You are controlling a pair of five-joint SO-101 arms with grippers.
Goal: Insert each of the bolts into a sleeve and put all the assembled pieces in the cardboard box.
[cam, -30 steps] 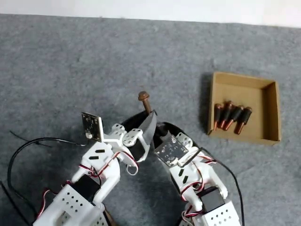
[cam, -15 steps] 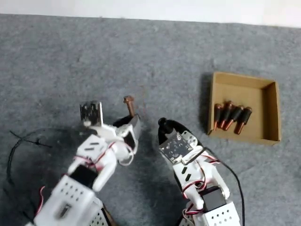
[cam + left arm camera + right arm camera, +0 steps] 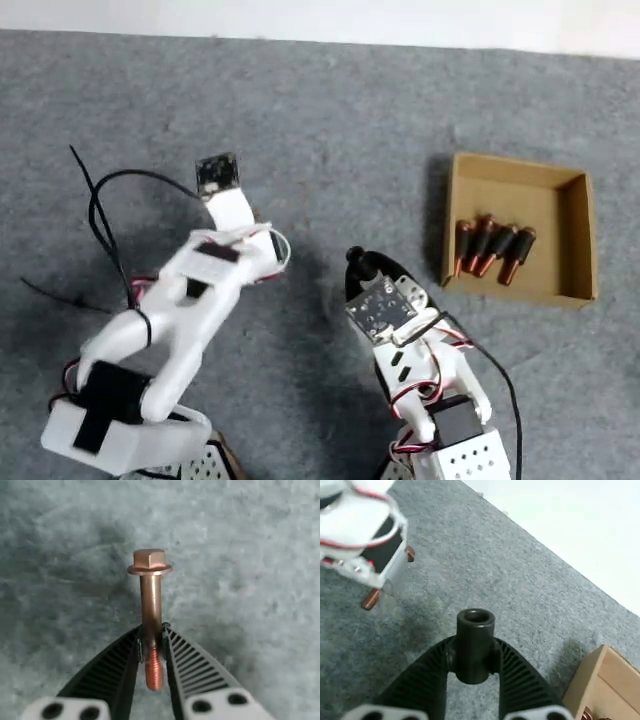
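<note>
Grey felt mat (image 3: 400,120), parts held apart.
Your left gripper (image 3: 152,632) pinches the copper hex-head bolt (image 3: 150,590) by its shank, and your right gripper (image 3: 474,650) clamps the black tubular sleeve (image 3: 475,625). Align the threaded tip with the bore first.

Copper-brown on the bolt (image 3: 150,595) from hex head to shank, turning brighter orange at the threaded tip. Matte black on the sleeve (image 3: 475,645). Black with fine ribbing on the jaws of the left gripper (image 3: 152,630) and the right gripper (image 3: 475,647), white at their bases. Mottled grey, felt-like, across the bench (image 3: 350,120). Plain tan on the cardboard box (image 3: 520,180); inside, black with copper ends on four assembled pieces (image 3: 490,248). White on the shells of the left arm (image 3: 180,310) and right arm (image 3: 440,380), with black motors and red and white wires; black on the loose cable (image 3: 92,210).
</note>
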